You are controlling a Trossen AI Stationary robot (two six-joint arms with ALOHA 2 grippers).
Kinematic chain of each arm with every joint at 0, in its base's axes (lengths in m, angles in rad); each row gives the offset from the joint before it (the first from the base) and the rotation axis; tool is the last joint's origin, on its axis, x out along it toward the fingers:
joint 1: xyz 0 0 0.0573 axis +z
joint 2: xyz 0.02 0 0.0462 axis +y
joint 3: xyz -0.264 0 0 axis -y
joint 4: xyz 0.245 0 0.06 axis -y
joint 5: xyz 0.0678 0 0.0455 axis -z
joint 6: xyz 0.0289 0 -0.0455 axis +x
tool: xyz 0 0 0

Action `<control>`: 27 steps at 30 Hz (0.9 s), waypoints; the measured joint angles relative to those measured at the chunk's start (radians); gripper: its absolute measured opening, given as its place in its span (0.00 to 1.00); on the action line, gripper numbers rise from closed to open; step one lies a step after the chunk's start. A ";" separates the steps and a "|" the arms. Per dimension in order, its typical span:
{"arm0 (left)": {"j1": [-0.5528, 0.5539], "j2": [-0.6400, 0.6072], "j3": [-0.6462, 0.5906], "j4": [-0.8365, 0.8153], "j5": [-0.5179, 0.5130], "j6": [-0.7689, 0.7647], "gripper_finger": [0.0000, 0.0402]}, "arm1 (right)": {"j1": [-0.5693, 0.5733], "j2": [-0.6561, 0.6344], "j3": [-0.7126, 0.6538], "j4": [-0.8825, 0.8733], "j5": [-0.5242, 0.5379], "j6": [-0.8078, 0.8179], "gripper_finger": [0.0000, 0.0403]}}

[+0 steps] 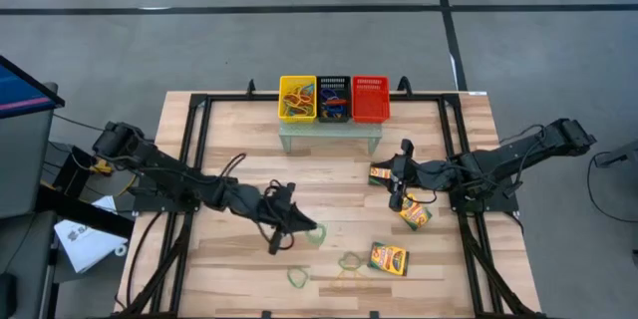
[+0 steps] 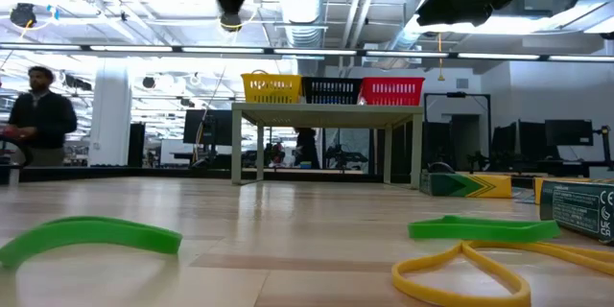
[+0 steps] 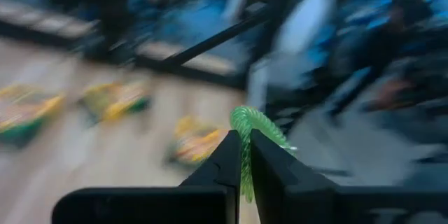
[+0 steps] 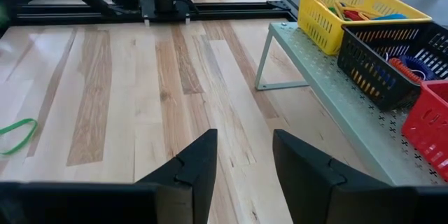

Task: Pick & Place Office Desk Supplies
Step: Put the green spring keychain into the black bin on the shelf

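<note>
The left hand (image 3: 240, 155) is pinched shut on a green rubber band (image 3: 253, 127), whose loop stands up just past the fingertips. In the high view this hand (image 1: 291, 227) is over the middle of the desk (image 1: 239, 174), with the band hanging beside it.

The step in hand looks like setting that band down on the desk. The yellow basket (image 1: 297, 98), black basket (image 1: 333, 98) and red basket (image 1: 370, 98) sit in a row on a small raised shelf (image 1: 329, 136), well ahead of the left hand and slightly to its right. To do this well, the hand should keep its pinch firm and go down to a clear spot on the desk, then let go only once the band is at the desk top.

The right hand (image 4: 243, 157) waits with fingers partly apart and nothing between them, near the shelf. Three crayon boxes (image 1: 389, 258) lie close around it, and other bands (image 1: 351, 260) lie on the desk behind the left hand.
</note>
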 joint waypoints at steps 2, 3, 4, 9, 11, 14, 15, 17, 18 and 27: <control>-0.003 -0.019 0.000 0.067 0.076 0.000 0.02 | 0.000 0.000 0.000 0.000 0.000 0.000 0.34; -0.008 -0.028 0.000 0.094 0.101 0.001 0.02 | 0.000 0.000 0.000 0.000 0.000 0.000 0.34; -0.015 -0.037 0.000 0.116 0.120 0.005 0.02 | 0.000 0.000 0.000 0.000 0.000 0.000 0.34; -0.049 -0.084 0.001 0.205 0.192 0.035 0.03 | 0.000 0.000 0.000 0.000 0.000 0.000 0.34; -0.066 -0.102 0.001 0.244 0.194 0.050 0.03 | 0.000 0.000 0.000 0.000 0.000 0.000 0.34; -0.097 -0.127 0.001 0.295 0.194 0.106 0.03 | 0.000 0.000 0.000 0.000 0.000 0.000 0.34; -0.106 -0.136 0.001 0.315 0.194 0.117 0.02 | 0.000 0.000 0.000 0.000 0.000 0.000 0.34; -0.126 -0.159 0.001 0.337 0.195 0.142 0.02 | 0.000 0.000 0.000 0.000 0.000 0.000 0.34; -0.136 -0.171 0.001 0.348 0.201 0.159 0.02 | 0.000 0.000 0.000 0.000 0.000 0.000 0.34; -0.185 -0.237 0.002 0.374 0.240 0.262 0.02 | 0.000 0.000 0.000 0.000 0.000 0.000 0.34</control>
